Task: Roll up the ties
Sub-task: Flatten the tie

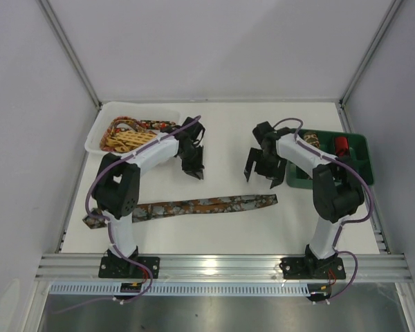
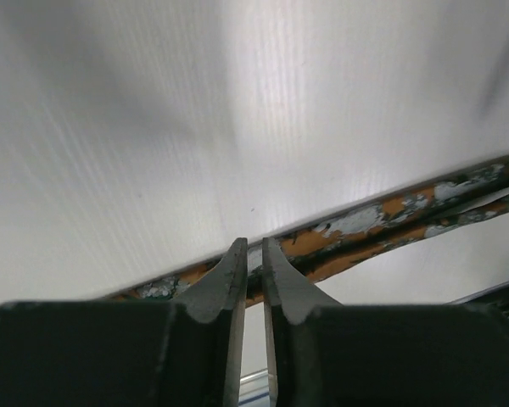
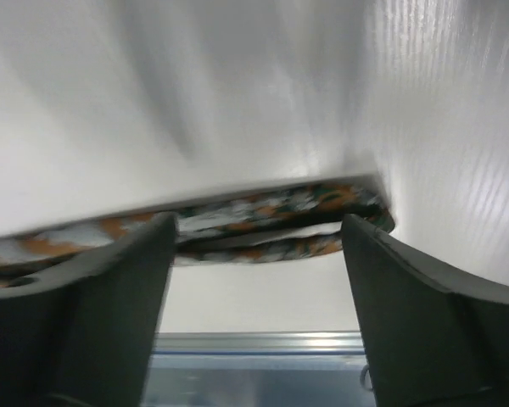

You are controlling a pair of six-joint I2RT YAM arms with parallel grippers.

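A dark brown and orange mottled tie (image 1: 204, 205) lies flat and folded double across the table in front of both arms. It shows in the left wrist view (image 2: 382, 222) and its folded right end shows in the right wrist view (image 3: 271, 222). My left gripper (image 1: 193, 168) is shut and empty, hovering behind the tie's middle (image 2: 253, 248). My right gripper (image 1: 261, 174) is open and empty, hovering behind the tie's right end (image 3: 256, 229). Other ties, one yellow lattice (image 1: 128, 140), lie piled in a white tray (image 1: 100, 124). Rolled ties, one red (image 1: 342, 144), sit in a green bin (image 1: 363, 149).
The white tray stands at the back left and the green bin at the right edge. White walls enclose the table on three sides. A metal rail (image 1: 221, 265) runs along the near edge by the arm bases.
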